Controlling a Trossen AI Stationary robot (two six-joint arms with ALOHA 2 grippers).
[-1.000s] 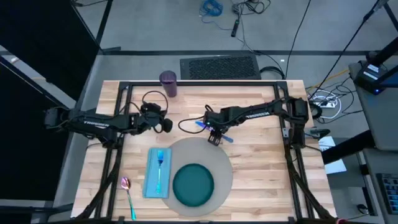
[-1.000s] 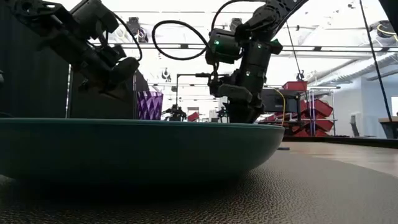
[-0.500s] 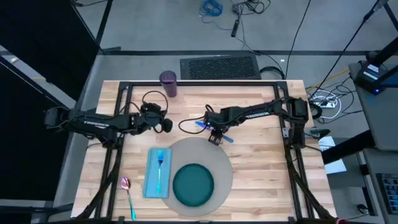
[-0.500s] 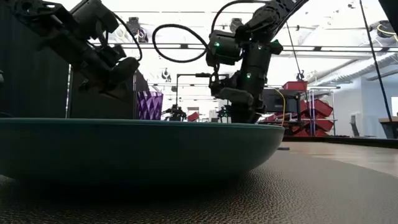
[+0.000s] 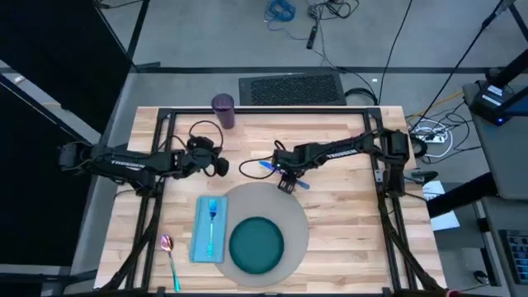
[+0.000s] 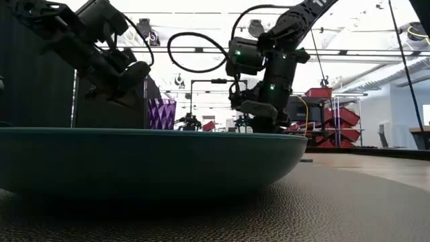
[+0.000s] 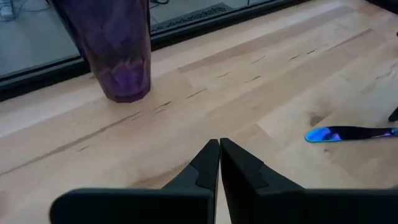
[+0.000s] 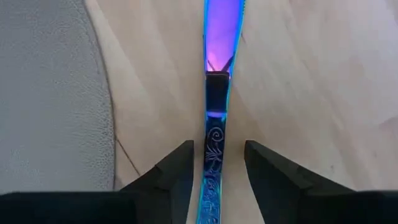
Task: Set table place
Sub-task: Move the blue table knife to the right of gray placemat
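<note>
Right gripper (image 8: 216,165): we see its fingers spread to either side of the blue knife (image 8: 217,93), which lies on the table (image 5: 346,198) just beside the grey mat (image 5: 293,206). Our left gripper (image 7: 219,155), fingers together, hovers near the purple cup (image 7: 115,46).

A robotics lab or workshop: loose cables (image 5: 280,10) on a grey floor, red storage bins (image 6: 339,115) on shelving, ceiling strip lights.
</note>
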